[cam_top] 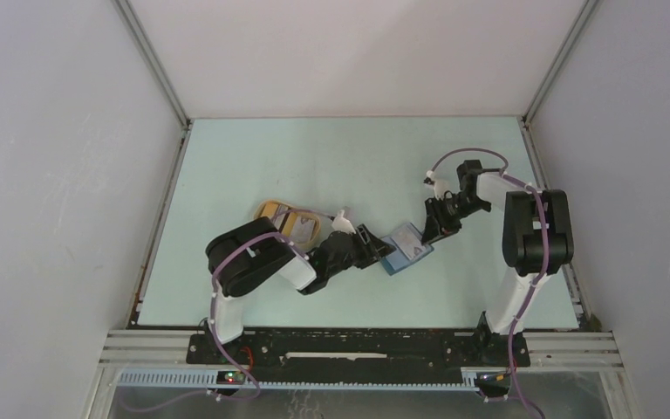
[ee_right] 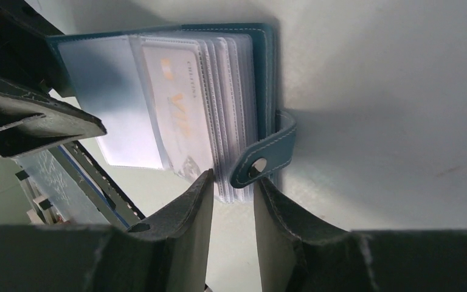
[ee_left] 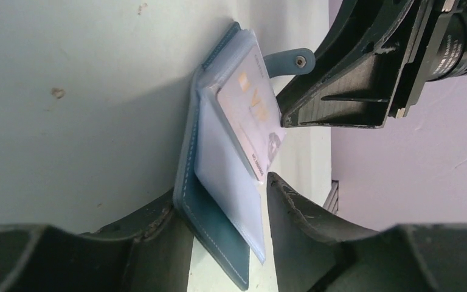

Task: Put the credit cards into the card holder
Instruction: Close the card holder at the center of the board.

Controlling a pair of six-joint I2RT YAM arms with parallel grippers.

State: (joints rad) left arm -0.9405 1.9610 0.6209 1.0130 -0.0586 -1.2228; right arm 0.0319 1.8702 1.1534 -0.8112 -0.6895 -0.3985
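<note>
**Card holder, a teal fold-over leather wallet (cam_top: pixel 406 249), propped open between two grippers**

On the pale green table (cam_top: pixel 314 157) the card holder lies between the arms, near the tan oval tray (cam_top: pixel 266 208). The left arm half hides the tray, so its contents can't be counted. The right gripper (ee_right: pixel 234 179) has its jaws opening around the stack of clear sleeves beside the teal snap tab (ee_right: pixel 267 155), probably to let them go. The left gripper (ee_left: pixel 219 191) straddles the cover and front sleeve. Whether it pinches them, I cannot tell. A pale credit card with gold lettering (ee_right: pixel 173 103) sits in one sleeve.
</note>
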